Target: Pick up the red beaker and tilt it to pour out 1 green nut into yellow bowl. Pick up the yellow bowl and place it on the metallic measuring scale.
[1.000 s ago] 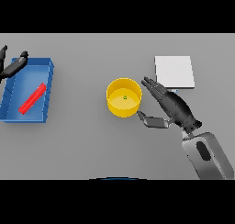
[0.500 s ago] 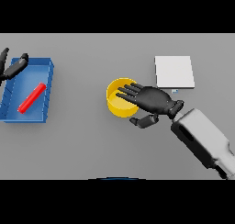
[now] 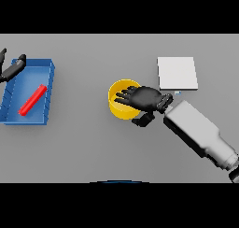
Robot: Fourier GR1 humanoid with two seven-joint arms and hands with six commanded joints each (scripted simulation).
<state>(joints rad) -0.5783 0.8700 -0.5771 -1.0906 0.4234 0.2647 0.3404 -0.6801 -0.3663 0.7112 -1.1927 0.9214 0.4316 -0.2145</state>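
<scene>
The yellow bowl stands mid-table. My right hand lies over its right half, starting to close, with fingers bending down over the rim and the thumb low outside the near wall. The hand hides the inside of the bowl, so no green nut shows. The red beaker lies on its side in the blue tray at the left. My left hand hovers open at the tray's far left corner, apart from the beaker. The metallic scale is a pale square plate behind and to the right of the bowl.
The right forearm slants from the lower right toward the bowl, just in front of the scale's near edge. Grey table runs between the tray and the bowl.
My right hand has swung left from beside the bowl to over its right half, with the forearm following. The bowl, the beaker and my left hand have stayed put.
</scene>
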